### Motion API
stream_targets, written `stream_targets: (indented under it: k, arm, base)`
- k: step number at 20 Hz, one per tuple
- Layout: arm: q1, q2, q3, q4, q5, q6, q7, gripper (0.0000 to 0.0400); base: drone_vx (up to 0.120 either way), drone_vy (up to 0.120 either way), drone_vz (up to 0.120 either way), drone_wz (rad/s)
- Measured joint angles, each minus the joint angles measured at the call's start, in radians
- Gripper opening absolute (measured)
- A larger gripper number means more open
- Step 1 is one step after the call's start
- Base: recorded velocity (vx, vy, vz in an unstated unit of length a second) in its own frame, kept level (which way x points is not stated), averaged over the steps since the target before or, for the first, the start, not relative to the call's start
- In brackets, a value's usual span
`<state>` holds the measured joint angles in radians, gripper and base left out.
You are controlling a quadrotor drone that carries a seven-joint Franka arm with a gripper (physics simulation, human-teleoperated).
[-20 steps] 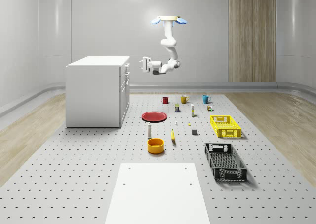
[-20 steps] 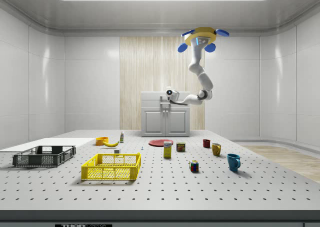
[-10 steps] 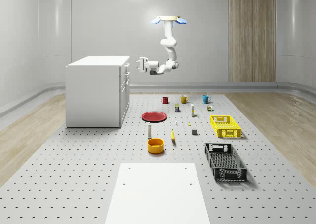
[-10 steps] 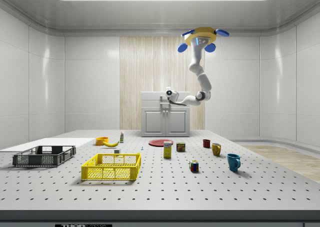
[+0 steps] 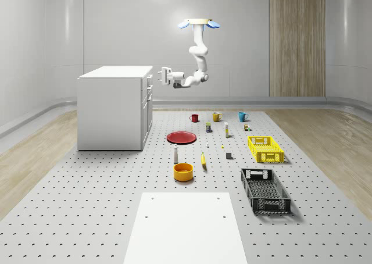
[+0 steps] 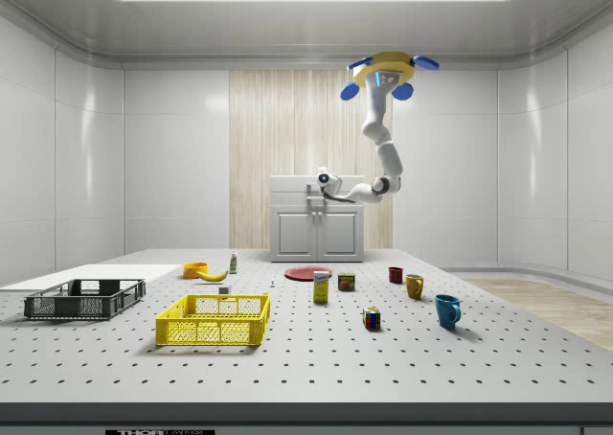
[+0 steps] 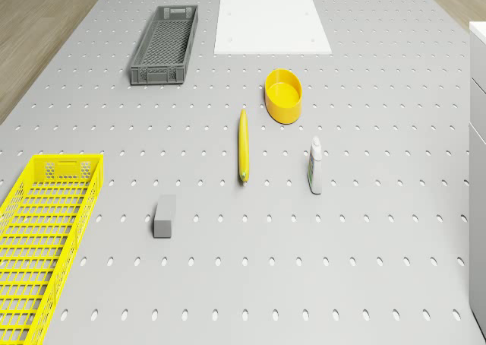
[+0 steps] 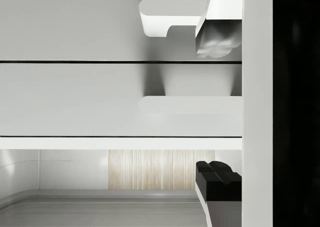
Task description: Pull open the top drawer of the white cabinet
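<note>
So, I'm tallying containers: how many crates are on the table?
2: a yellow crate near the whole-scene view's right edge of the table, and a black crate just nearer that camera. None seem hidden.

Wrist camera close against cabinet (image 8: 120, 32)

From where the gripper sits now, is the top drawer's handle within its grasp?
Probably yes. The gripper is level with the white cabinet's top drawer, fingers spread on either side of the handle, nothing between. The drone hovers above the table.

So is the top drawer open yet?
Still shut: the top drawer front sits flush with the white cabinet, and the gripper is just short of it.
</note>
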<state>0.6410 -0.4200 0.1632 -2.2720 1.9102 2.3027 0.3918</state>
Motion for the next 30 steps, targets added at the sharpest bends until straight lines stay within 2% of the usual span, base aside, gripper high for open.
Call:
stream_targets:
  k: [12, 23, 30]
  arm:
    - [-0.045, 0.074, 0.092, 0.076, 0.044, 0.037, -0.018, 0.0305]
    - [-0.084, 0.099, 0.144, 0.105, 0.061, 0.047, -0.023, 0.0305]
    - [-0.104, 0.128, 0.181, 0.138, 0.073, 0.065, -0.030, 0.0305]
  base:
    - [0.000, 0.000, 0.000, 0.000]
    - [0.000, 0.000, 0.000, 0.000]
    - [0.000, 0.000, 0.000, 0.000]
